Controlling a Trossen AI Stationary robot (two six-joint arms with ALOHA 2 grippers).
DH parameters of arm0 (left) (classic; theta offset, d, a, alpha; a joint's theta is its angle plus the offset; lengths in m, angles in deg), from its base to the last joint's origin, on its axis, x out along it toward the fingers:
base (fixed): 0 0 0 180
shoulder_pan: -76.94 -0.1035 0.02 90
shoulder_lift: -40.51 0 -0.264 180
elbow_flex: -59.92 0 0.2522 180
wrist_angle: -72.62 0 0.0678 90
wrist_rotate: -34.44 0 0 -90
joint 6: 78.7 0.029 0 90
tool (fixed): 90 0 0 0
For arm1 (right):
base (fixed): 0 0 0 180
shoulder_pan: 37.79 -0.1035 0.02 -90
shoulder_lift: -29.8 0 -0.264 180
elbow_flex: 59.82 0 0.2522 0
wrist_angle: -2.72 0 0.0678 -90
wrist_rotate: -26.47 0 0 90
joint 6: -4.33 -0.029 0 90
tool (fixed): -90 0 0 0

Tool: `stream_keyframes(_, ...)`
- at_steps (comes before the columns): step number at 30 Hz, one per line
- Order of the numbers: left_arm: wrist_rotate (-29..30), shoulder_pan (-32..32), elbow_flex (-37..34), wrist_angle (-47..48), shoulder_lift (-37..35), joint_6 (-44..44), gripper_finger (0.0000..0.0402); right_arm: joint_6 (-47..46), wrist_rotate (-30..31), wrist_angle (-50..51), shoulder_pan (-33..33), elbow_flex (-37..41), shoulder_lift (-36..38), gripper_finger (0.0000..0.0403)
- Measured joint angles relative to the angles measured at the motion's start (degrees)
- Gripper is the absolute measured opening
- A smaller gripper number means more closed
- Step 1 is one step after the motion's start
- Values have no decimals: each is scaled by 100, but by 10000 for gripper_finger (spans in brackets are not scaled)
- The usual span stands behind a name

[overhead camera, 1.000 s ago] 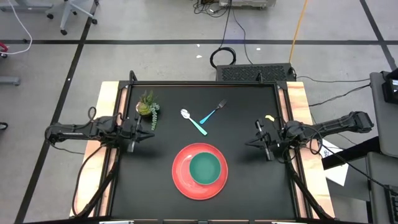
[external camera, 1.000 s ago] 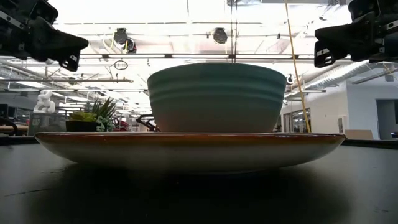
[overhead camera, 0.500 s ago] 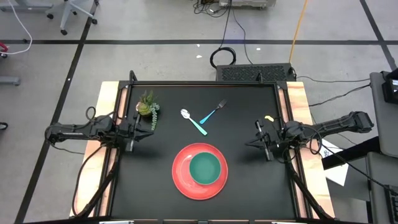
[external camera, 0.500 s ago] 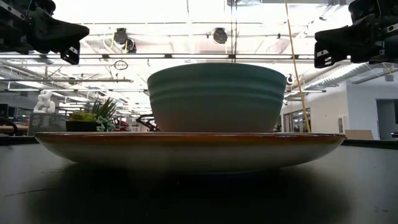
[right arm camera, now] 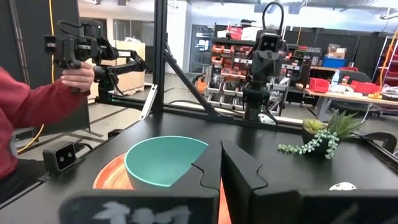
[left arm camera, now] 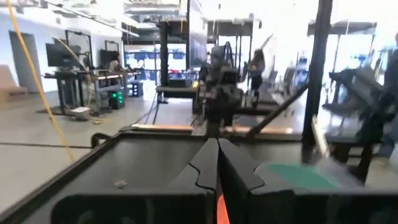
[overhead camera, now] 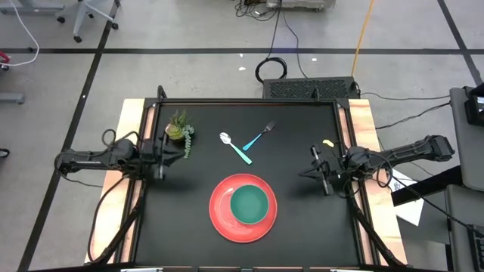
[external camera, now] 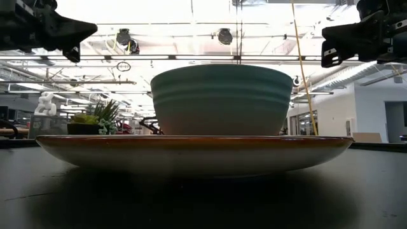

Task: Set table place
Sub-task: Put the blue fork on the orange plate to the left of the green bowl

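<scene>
— What's nearest us on the table?

— The red plate, down by the near edge, a bit toward the middle. The teal bowl sits squarely on it, upright, and from above I see nothing inside it. From table height the bowl rises straight off the plate.

— And the cutlery?

— Farther back, well apart from the plate. The spoon and fork lie on the bare black top with their light-blue handle ends meeting, so they make a V. Neither is in the bowl or on the plate.

— The arms?

— Both hang over the sides, level with the gap between plate and cutlery. The left gripper is above the left edge, just beside the potted plant, jaws pressed together on nothing. The right gripper is over the right edge, jaws likewise closed and empty.

— Anyone about?

— Past the table, a person's hand in a red sleeve grips a handle.
</scene>
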Motion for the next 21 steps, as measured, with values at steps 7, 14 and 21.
stream_keyframes(7,527,-1,0,179,1,-309,15,-44,-2,4,0,0,0,0)
stream_keyframes(14,1364,-2,-1,64,386,-873,15,-36,3,21,0,0,-2,0)
stream_keyframes(21,1336,-12,-2,-1239,1337,-781,35,19,22,-1,0,0,-2,0)
